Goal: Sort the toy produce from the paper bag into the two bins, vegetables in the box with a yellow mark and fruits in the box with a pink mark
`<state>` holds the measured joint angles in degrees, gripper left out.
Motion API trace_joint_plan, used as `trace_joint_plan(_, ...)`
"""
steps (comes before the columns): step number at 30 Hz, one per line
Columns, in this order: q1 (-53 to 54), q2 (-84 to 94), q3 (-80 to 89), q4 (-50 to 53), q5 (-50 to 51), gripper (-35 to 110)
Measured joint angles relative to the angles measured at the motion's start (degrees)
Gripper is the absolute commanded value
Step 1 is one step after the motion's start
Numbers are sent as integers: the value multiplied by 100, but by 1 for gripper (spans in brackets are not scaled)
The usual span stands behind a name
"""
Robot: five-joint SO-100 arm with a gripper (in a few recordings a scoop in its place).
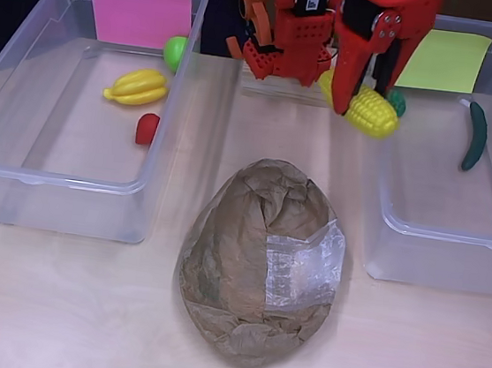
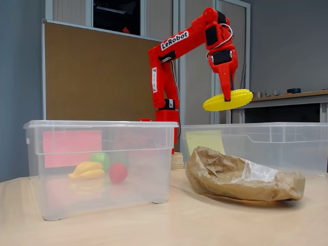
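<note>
**Corn held in the air near the yellow-marked bin**

My red two-finger gripper is pinching a yellow toy corn cob across its middle. In the fixed view I hold it high above the table, with the cob lying almost flat and a little raised at its right end. In the overhead view the corn cob sits near the left wall of the clear plastic bin with the yellow paper mark, at the back end of that bin; I cannot tell if it is already over the inside or still just beside the wall.

In this bin lies a long dark green toy cucumber near the right wall. Something small and dark green shows just behind the corn, but I cannot tell what it is.

The clear plastic bin with the pink paper mark stands on the left in the overhead view. Inside are a yellow toy banana bunch, a small red toy fruit near it, and a round light green toy fruit at the back.

The crumpled brown paper bag lies on the light wooden table between the two bins, closer to the front edge.
</note>
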<state>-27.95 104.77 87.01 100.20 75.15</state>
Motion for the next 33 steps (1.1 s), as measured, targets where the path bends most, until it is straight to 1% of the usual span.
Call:
trace_joint_plan(3, -633, 9, -158, 211, 1178, 10)
trace_joint_plan(8, -1802, 9, 0, 149, 3041, 10)
trace_joint_plan(13, -3111, -26, 756, -606, 5019, 10)
trace_joint_plan(17, -3709, -167, 1441, -1450, 6284, 11)
trace_joint_plan(25, -4764, -448, 3023, -3507, 7840, 13)
trace_joint_plan(29, -4957, -598, 3709, -4386, 8060, 17)
trace_joint_plan(33, -4957, -888, 4148, -5273, 8060, 26)
